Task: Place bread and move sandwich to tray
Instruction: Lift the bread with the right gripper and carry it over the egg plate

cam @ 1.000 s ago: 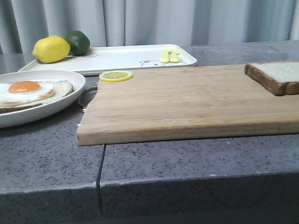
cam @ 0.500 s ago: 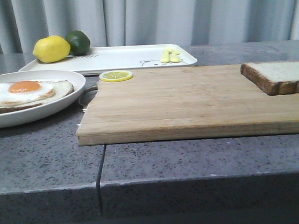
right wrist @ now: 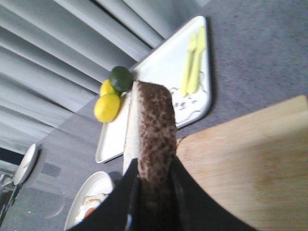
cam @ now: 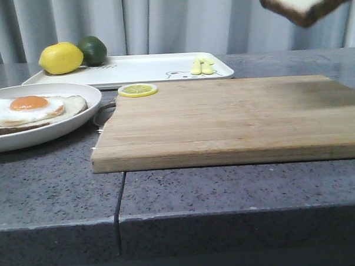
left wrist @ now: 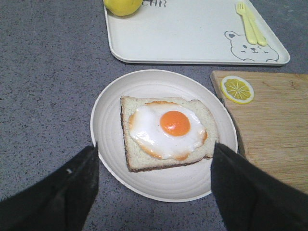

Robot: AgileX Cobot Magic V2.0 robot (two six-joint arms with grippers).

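Currently, bread: thick pale white slice with dark brown crust (right wrist: 149, 159), pinched edge-on in the right hand (right wrist: 153, 192), airborne, well clear of the wooden cutting board (cam: 224, 119).
Left hand: (left wrist: 154, 178) spread wide, holding nothing, fingers (left wrist: 77, 178) either side of the round white plate (left wrist: 110, 139).
Sandwich: egg-topped brown-crusted slice (left wrist: 166, 132) on that plate, just ahead of the left hand.
Step advice: carry the slice across, level it, lower square onto the egg, release only on contact.
Tray: white rectangular bear-print tray (left wrist: 192, 33), beyond the plate from the left hand.
Clutter: yellow lemon (cam: 60, 58), dark green lime (cam: 92, 49), yellow plastic cutlery (left wrist: 252, 26) take tray ends; middle free.
Obstacle: lemon slice disc (left wrist: 237, 89) on board corner, near plate path.
Tabletop: grey speckled stone (cam: 50, 185).
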